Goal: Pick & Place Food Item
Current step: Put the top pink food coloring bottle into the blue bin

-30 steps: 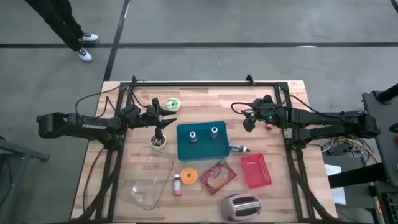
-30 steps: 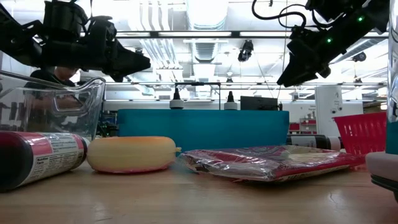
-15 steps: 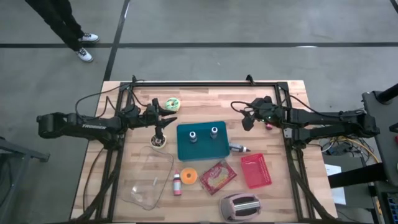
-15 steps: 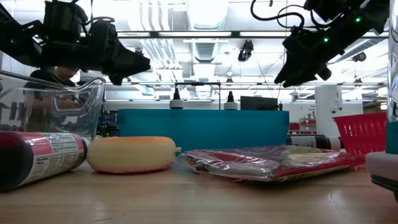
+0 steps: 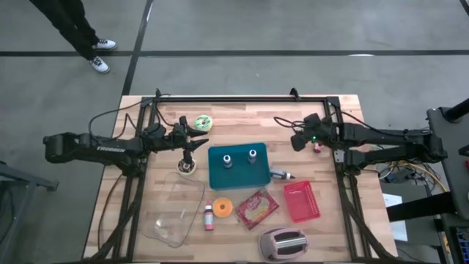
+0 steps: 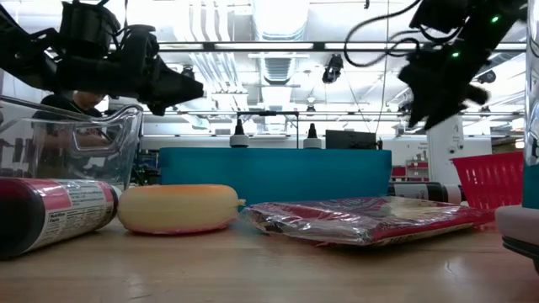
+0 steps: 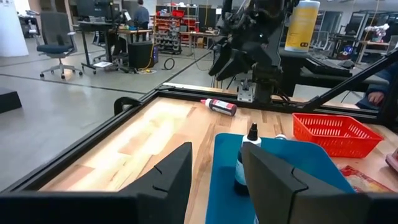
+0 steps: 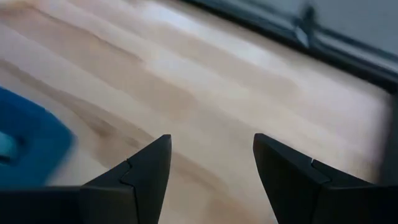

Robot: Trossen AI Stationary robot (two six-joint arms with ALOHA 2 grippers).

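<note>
Right claw point(image 5: 297, 141) has swung outward from the teal tray point(image 5: 238, 167).

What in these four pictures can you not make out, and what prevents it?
- Bottle: low view, left edge cuts it off; label too small to read.
- Toaster: low view, right edge cuts it.
- Blue tray: right wrist view, blurred.
- Round item: high view, too small to identify.

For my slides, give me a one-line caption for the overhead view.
Both arms hover over a table of items, left hand above a small round item, right hand open beyond the teal tray.
</note>
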